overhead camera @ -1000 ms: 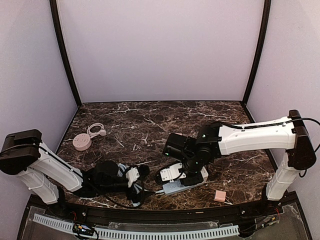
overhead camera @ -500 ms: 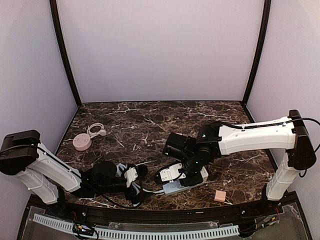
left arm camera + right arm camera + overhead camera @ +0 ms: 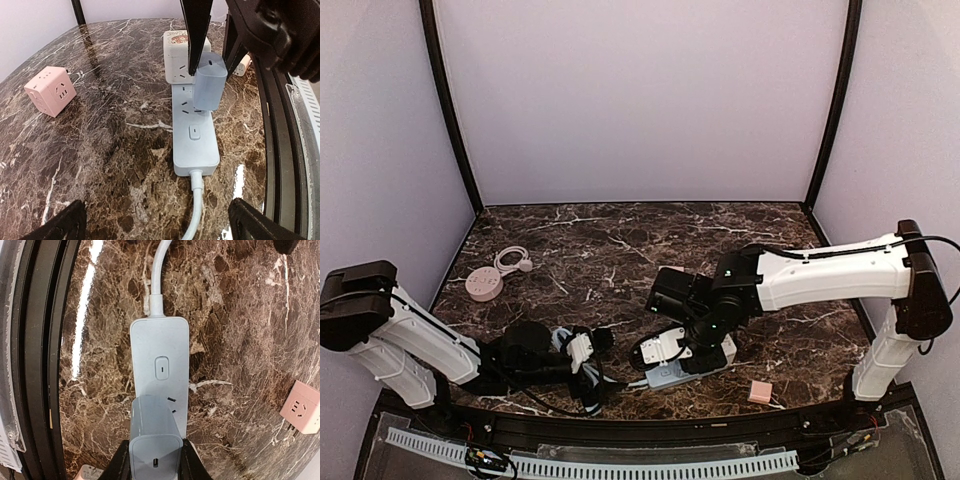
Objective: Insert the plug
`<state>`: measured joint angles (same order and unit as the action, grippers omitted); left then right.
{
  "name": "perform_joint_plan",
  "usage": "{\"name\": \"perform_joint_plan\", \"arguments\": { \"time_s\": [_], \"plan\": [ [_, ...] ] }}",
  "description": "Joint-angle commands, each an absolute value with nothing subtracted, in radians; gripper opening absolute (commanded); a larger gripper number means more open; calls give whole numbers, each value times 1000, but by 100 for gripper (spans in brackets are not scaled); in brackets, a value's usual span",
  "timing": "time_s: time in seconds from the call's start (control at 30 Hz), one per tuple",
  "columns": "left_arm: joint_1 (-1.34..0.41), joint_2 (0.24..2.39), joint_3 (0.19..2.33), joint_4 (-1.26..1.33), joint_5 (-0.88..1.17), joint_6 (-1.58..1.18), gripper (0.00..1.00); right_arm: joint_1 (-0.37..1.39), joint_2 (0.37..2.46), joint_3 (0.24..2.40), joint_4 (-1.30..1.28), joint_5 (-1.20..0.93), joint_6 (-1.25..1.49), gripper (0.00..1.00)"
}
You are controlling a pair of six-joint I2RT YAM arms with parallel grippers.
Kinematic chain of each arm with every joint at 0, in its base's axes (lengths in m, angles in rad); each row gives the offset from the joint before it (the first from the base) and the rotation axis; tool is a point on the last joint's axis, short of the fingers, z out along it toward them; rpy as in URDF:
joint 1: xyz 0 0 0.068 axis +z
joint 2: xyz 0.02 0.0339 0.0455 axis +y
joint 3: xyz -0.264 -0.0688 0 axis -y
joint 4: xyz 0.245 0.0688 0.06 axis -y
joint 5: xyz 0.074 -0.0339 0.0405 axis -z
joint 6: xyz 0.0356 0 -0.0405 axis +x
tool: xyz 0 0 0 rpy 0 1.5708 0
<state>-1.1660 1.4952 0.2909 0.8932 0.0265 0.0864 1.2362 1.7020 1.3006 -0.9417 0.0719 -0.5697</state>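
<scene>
Grey plug [image 3: 210, 85] pinched in right claw [image 3: 155, 466], pointing down over strip [image 3: 160, 365].

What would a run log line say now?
right end effector: shut on plug | plug: at power strip, seating unclear | left end effector: open, astride cord

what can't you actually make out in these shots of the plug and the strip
- Prongs of the plug: hidden by its own body in both wrist views, so how far they sit in the power strip cannot be told.
- Strip sockets, top view: covered by the right gripper and too small.
- pink cube's edge: cut off by the right edge of the right wrist view.
</scene>
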Motion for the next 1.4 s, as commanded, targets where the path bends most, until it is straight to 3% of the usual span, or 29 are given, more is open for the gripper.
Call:
{"name": "perform_joint_plan", "arguments": {
  "time_s": [0.0, 0.63, 1.37],
  "plan": [
    [-1170, 1470, 272, 906, 17, 92, 99, 1241, 1710, 1269, -925, 87, -560, 0],
    [-1170, 1477, 271, 908, 15, 94, 99, 1234, 1727, 1225, -884, 96, -575, 0],
    [-1170, 1471, 256, 914, 23, 101, 99, 1161, 1888, 1214, -869, 85, -607, 0]
  ]
}}
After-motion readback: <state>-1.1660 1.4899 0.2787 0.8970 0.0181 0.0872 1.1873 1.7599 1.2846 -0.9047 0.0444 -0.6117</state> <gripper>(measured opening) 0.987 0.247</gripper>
